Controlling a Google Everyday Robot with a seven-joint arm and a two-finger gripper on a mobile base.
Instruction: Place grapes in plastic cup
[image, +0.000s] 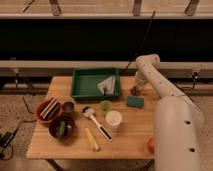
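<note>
My gripper (135, 89) hangs at the end of the white arm, low over the table's back right, just right of the green tray (80, 92). A small dark reddish clump, the grapes (133, 92), sits right at the gripper's tip; I cannot tell whether it is held. The small light green plastic cup (105, 106) stands upright in front of the tray, left of and nearer than the gripper. It looks empty.
A green sponge (135, 102) lies just in front of the gripper. A white cup (113, 120), a brush (96, 124), a yellow banana (92, 139), a metal cup (68, 107), a red bowl (39, 111) and a dark bowl (54, 131) stand to the left. An orange fruit (151, 145) sits by my body.
</note>
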